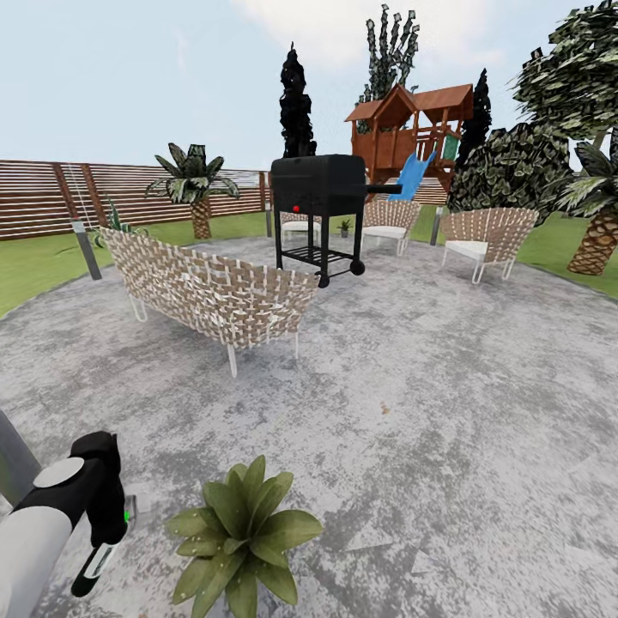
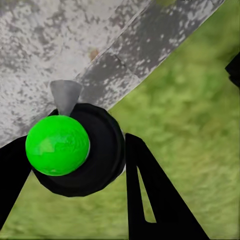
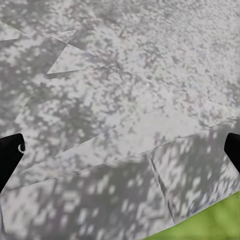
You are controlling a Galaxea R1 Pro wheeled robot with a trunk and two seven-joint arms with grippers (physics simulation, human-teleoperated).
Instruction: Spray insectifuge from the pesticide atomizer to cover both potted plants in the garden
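In the head view my left gripper (image 1: 105, 515) hangs low over the paved patio (image 1: 429, 386) of the garden, shut on the pesticide atomizer (image 1: 96, 562). The left wrist view shows the atomizer's green top (image 2: 57, 145), black cap and grey nozzle, held between my black fingers (image 2: 150, 195). One potted plant (image 1: 240, 536), a rosette of pointed green leaves, sits just right of that gripper; its pot is hidden beneath its leaves. A second small potted plant (image 1: 345, 227) stands far back behind the grill. My right gripper (image 3: 120, 150) is open over bare paving.
A wicker sofa (image 1: 215, 292) stands ahead on the left, with a black wheeled grill (image 1: 319, 206) behind it. Three wicker chairs (image 1: 485, 236) (image 1: 386, 221) stand farther back. Lawn, a slatted brown fence (image 1: 51, 197), palms and a wooden play tower (image 1: 412, 129) ring the patio.
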